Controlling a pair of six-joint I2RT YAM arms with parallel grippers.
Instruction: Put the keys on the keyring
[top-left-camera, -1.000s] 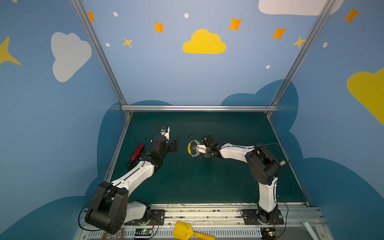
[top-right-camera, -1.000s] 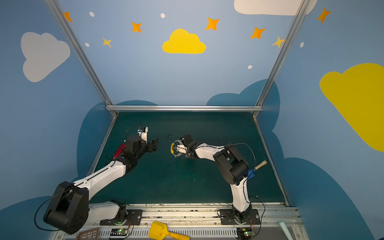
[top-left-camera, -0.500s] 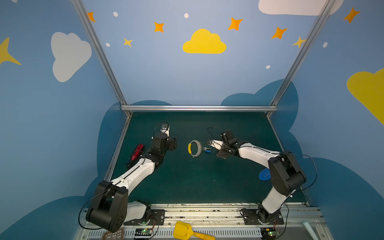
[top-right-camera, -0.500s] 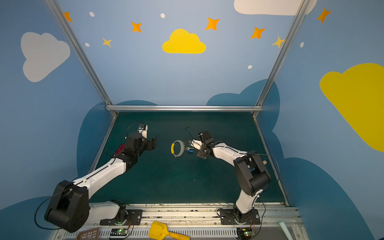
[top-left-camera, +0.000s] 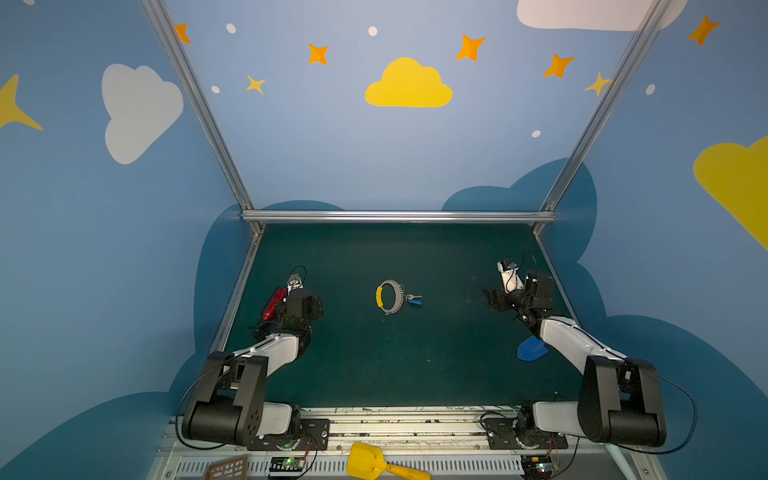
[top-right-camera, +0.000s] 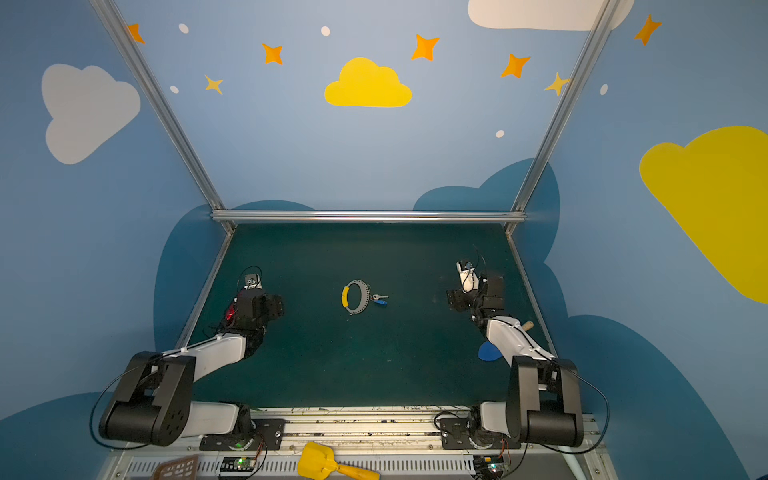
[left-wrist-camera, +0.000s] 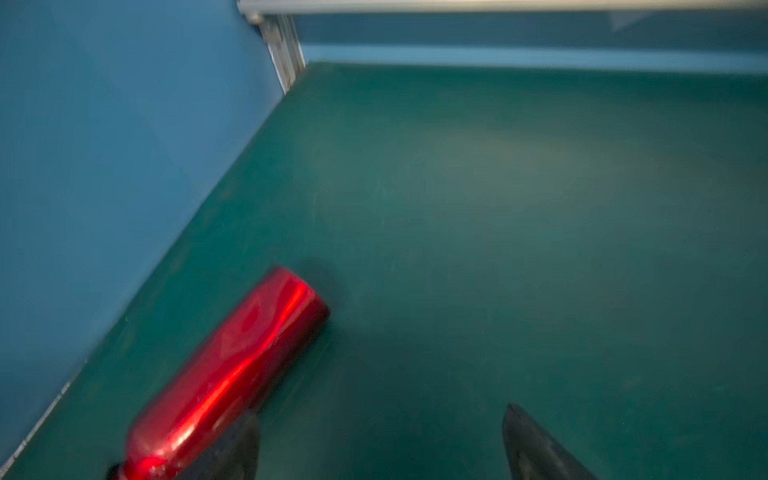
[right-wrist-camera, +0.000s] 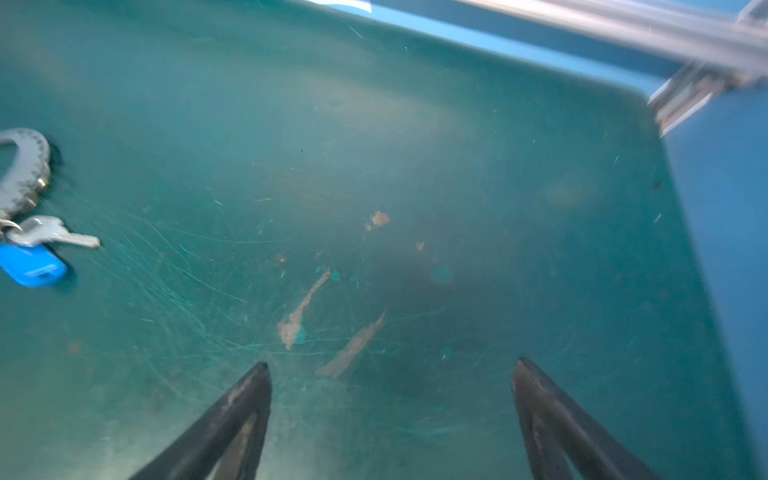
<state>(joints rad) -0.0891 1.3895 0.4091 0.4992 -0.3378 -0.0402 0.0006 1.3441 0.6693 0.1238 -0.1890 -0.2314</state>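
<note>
Where room lay open: scratched green surface, wide through the middle.
Keyring: thin grey studded hoop, yellow arc, flat mid-surface.
Keys: silver key, blue tag, just beside hoop's right rim.
Left end effector: spread, beside glossy red cylinder by left wall.
Right end effector: spread, near right rail.

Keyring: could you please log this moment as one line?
keyring: flat on mat | keys: beside keyring, link unclear | left gripper: jaws open, empty | right gripper: jaws open, empty
</note>
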